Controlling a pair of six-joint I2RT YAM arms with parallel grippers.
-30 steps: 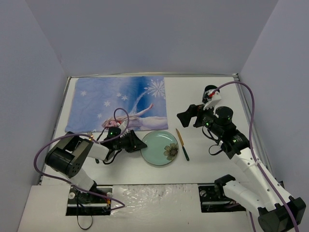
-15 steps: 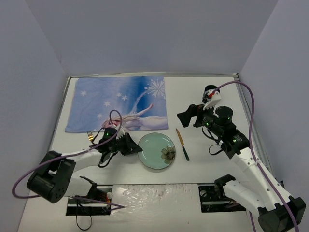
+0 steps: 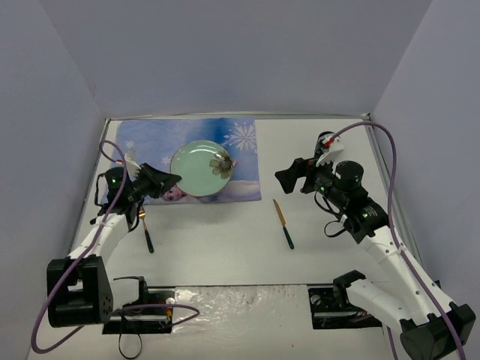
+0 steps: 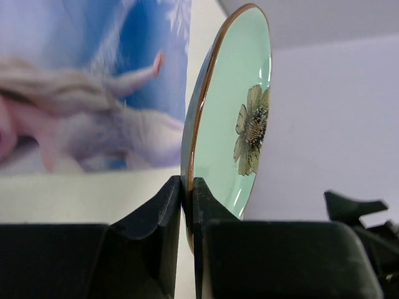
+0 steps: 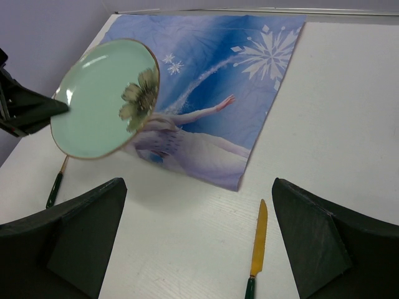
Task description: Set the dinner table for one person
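The left pincer (image 3: 163, 180), pinching the green plate (image 3: 199, 160) by its rim, has carried it from beside the knife (image 3: 283, 223) to above the placemat (image 3: 142, 146) at the far-left corner of the worktop (image 3: 225, 255); the right pincer (image 3: 294, 177) stays spread.

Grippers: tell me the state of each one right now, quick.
Left gripper: closed on the rim of the green plate, which is tilted in the air.
Right gripper: open, holding nothing.

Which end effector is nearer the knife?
Right. The right end effector hovers open just beyond the knife; the left end effector is far off, gripping the green plate over the placemat.
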